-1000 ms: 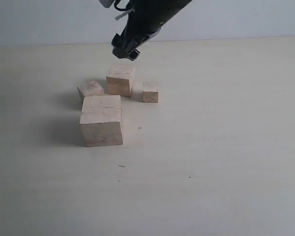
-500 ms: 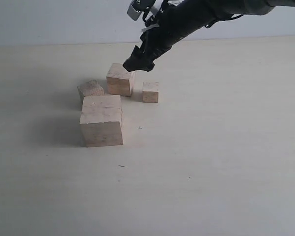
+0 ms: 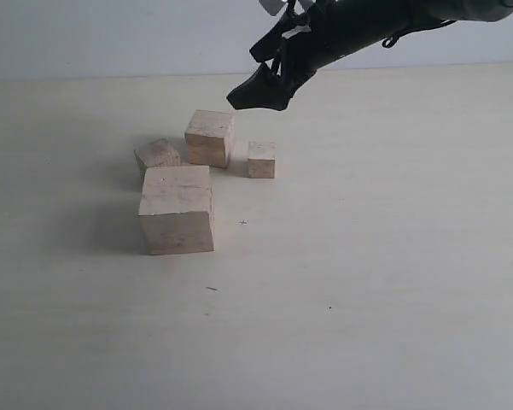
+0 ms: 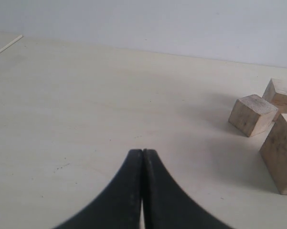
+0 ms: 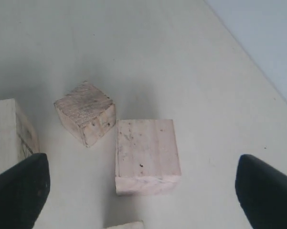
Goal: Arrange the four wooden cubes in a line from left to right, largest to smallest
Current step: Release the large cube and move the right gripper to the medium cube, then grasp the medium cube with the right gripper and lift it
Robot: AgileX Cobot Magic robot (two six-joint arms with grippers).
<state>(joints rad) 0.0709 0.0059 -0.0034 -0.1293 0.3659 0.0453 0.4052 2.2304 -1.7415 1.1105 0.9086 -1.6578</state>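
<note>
Beige wooden cubes (image 3: 201, 184) in a cluster below the wide right claw (image 3: 258, 92); left claw (image 4: 142, 157) tips together.

The largest cube (image 3: 177, 209) is bare, pale wood, matt, with faint grain. The second-largest cube (image 3: 210, 137), behind it, is the same unpainted wood, smooth with small dark speckles. The third cube (image 3: 158, 156), just beside the largest cube's far left corner, has a rougher, streaked top. The smallest cube (image 3: 261, 160), behind the largest cube and to its right, looks plain and matt. The desk (image 3: 367, 256) is smooth, matt cream. The left tool (image 4: 142, 153) and right tool (image 3: 258, 94) are black and smooth.
</note>
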